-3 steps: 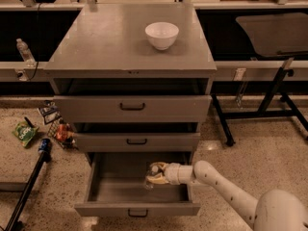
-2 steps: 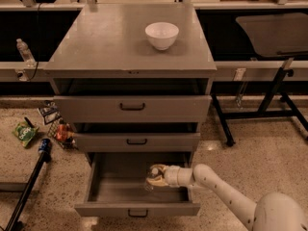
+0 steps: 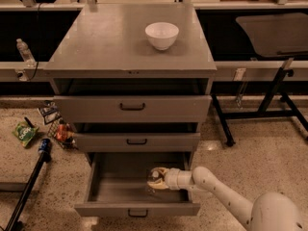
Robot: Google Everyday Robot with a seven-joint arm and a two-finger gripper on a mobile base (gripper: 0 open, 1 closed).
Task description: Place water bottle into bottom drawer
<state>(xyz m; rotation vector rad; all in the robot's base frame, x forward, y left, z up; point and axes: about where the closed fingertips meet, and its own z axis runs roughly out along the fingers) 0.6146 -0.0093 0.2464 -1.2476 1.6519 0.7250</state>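
Note:
The bottom drawer (image 3: 115, 184) of the grey cabinet is pulled open. My gripper (image 3: 157, 177) reaches in from the right over the drawer's right half. It is opening around the water bottle (image 3: 153, 181), a small clear plastic bottle low inside the drawer, at or just above its floor. The white arm (image 3: 216, 189) runs from the gripper to the lower right.
A white bowl (image 3: 161, 34) stands on the cabinet top (image 3: 106, 42). The top drawer (image 3: 132, 108) and middle drawer (image 3: 137, 141) are closed. Snack bags and a can (image 3: 44, 145) lie on the floor at left. Another clear bottle (image 3: 24, 51) stands on the left ledge. A black table frame (image 3: 269, 93) is at right.
The gripper with the bottle has shifted slightly left and down into the drawer, and the gripper has begun to open. Nothing else has moved.

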